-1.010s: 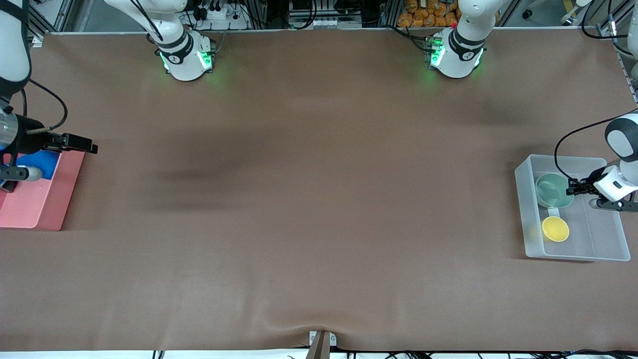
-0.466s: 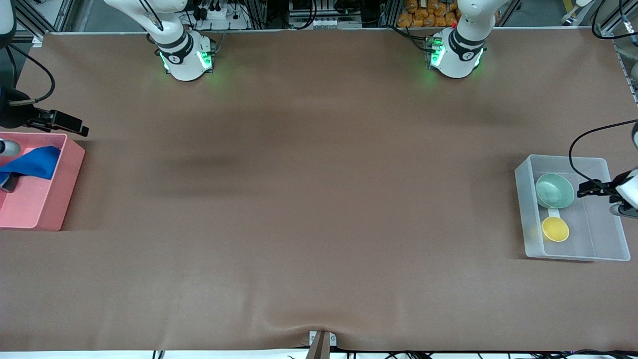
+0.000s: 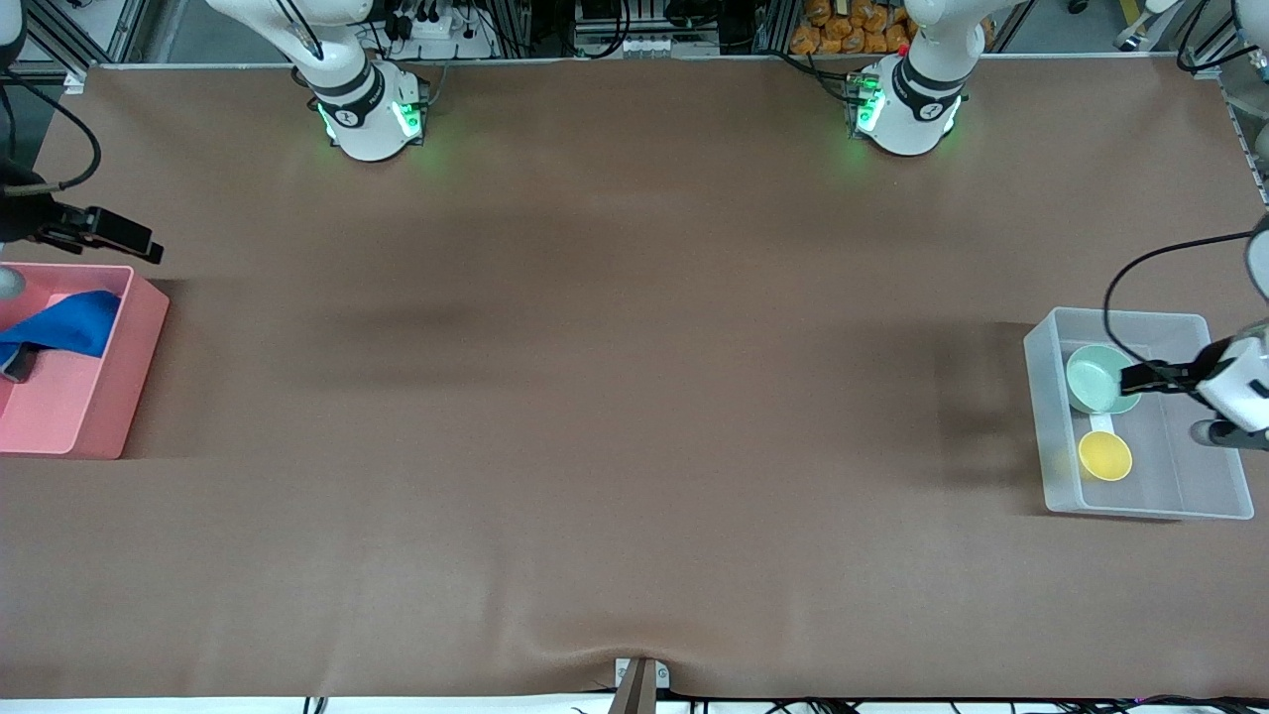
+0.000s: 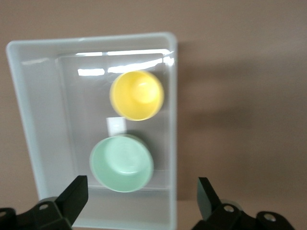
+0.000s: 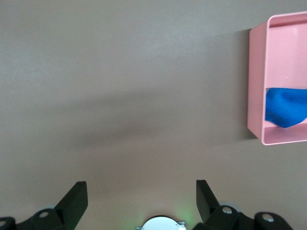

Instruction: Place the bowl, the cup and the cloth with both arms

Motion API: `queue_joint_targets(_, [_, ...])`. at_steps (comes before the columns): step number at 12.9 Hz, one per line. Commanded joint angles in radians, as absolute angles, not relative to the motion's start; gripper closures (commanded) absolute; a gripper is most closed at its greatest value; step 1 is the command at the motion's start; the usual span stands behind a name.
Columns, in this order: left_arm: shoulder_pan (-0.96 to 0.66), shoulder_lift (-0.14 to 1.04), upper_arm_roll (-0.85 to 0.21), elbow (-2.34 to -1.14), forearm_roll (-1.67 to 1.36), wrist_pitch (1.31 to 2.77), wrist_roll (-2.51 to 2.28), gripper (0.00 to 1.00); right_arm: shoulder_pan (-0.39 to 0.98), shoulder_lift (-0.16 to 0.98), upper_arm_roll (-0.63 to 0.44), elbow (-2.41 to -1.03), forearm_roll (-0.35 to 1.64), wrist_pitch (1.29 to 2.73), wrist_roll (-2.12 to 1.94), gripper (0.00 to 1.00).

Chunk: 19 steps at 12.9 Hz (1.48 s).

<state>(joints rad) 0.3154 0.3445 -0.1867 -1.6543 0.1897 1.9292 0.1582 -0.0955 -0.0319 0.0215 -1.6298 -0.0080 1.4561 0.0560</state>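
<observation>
Robot lab: aluminium framing (image 3: 109, 30), cables, brown-covered table (image 3: 634, 397).

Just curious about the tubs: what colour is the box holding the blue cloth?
Pink; the pink box holding the cloth shows best in the front view.

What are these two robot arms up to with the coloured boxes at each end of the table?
They are sorting things into bins. The small mint-green bowl and the yellow plastic cup sit side by side in the clear plastic bin at the left arm's end; the left gripper hovers open above the bin, holding nothing. The royal-blue cloth lies in the pink bin at the right arm's end. The right gripper is open and empty over bare table beside the pink bin.
</observation>
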Motion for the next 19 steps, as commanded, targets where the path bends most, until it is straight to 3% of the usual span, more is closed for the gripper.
queue_joint_targets(1, [0.177,0.272,-0.112,-1.67,0.151,1.879,0.022,0.0,-0.084,-0.054,0.032,-1.588,-0.031,1.393,0.066,0.0])
queue_joint_targets(8, [-0.034,0.164,-0.091,-1.666,0.059,1.839,-0.26,0.0,-0.123,-0.055,0.015,-1.586,0.041,1.42,0.054,0.0])
queue_joint_targets(19, [-0.061,-0.041,-0.046,-1.66,0.005,1.638,-0.181,0.0,-0.123,-0.057,0.017,-1.585,0.04,1.43,0.009,0.0])
